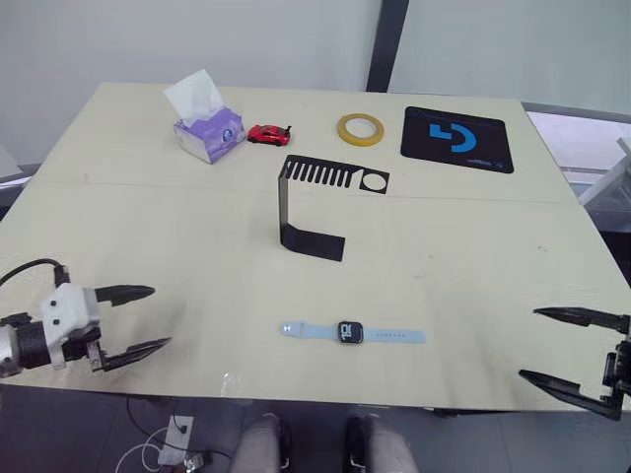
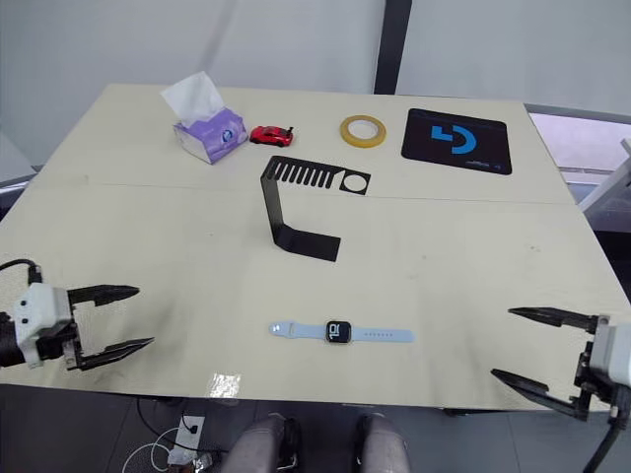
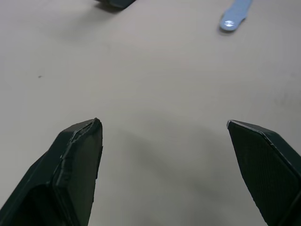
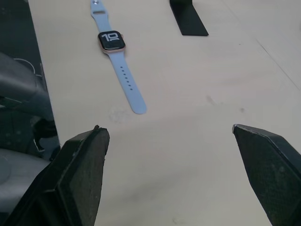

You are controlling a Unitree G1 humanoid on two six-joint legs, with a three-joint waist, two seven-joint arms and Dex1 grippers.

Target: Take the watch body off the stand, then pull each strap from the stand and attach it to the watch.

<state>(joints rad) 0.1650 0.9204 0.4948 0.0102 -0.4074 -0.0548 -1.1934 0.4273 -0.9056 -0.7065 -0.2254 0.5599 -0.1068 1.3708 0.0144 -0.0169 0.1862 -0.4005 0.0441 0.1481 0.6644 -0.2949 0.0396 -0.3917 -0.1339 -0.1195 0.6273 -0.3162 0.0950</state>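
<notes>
We see watch body (image 1: 350,332) flat on worktop (image 1: 473,246) near front edge, both straps (image 1: 394,336) joined to it; looks assembled. Stand (image 1: 314,205) bare behind. Left pincer (image 1: 141,318) and right pincer (image 1: 557,345) released, parked wide, likely clearing finished watch.

You see a pale beige table (image 1: 148,227). The stand (image 1: 314,205) is plain black. The straps (image 1: 385,336) are pale light blue, and the watch body (image 1: 350,332) is black with white digits. The tissue box (image 1: 209,135) is purple with white tissue, the toy car (image 1: 268,134) red, the tape (image 1: 360,129) yellow, and the mat (image 1: 456,139) black with a blue logo.
</notes>
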